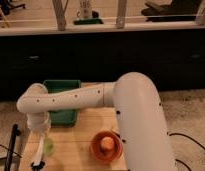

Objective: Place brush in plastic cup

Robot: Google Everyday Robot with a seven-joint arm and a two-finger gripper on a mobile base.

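My gripper [41, 136] hangs from the white arm at the table's left side, pointing down. It is starting to open around the brush [39, 151], whose whitish handle slants down and to the left, ending in the dark head near the table's front left edge. The plastic cup [48, 146], small and pale lime green, stands upright just right of the brush handle, touching or nearly touching it. The brush is beside the cup, not inside it.
An orange bowl [97, 148] with a round orange item in it sits right of the cup. A dark green rectangular tray [62, 86] lies at the table's back left. A dark post [14, 141] stands off the left edge. The wooden table [76, 137] carries them.
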